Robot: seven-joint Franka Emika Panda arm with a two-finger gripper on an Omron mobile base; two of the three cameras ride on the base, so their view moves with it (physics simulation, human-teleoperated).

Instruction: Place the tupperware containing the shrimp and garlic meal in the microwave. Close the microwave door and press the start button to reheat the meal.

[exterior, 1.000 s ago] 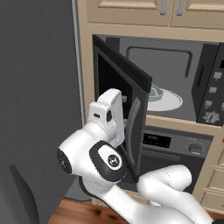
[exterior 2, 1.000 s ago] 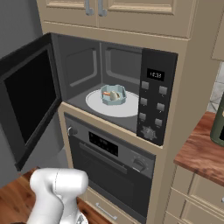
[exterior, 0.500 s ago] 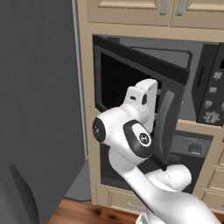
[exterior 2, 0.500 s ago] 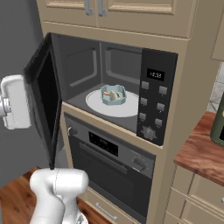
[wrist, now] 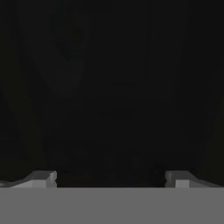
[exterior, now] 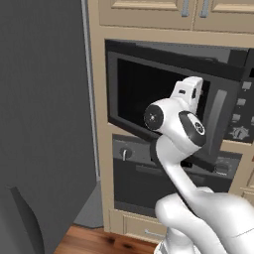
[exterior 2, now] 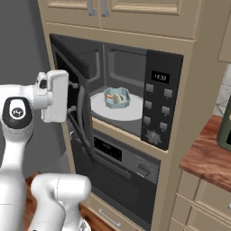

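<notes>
The microwave [exterior 2: 158,81] holds the pale teal tupperware [exterior 2: 109,100] on its white turntable plate [exterior 2: 101,110], with the shrimp and garlic meal [exterior 2: 117,96] inside it. The microwave door [exterior 2: 80,106] stands roughly half shut, and its dark glass [exterior: 149,94] and grey handle strip [exterior: 216,119] face the left base camera. My gripper [exterior 2: 73,97] presses flat on the door's outer face. In the hand view my gripper [wrist: 109,181] is open, its fingertips [wrist: 41,178] wide apart against black glass. The button panel [exterior 2: 157,118] lies to the right of the cavity.
Under the microwave is the oven [exterior 2: 122,162] with knobs and a display. A wooden counter [exterior 2: 207,158] with a dark green object [exterior 2: 225,122] lies to the right. A tall grey wall [exterior: 44,99] stands left of the cabinet column.
The hand has swept rightward against the door's outer face, and the door has swung from wide open to about half shut. The tupperware has not moved.
</notes>
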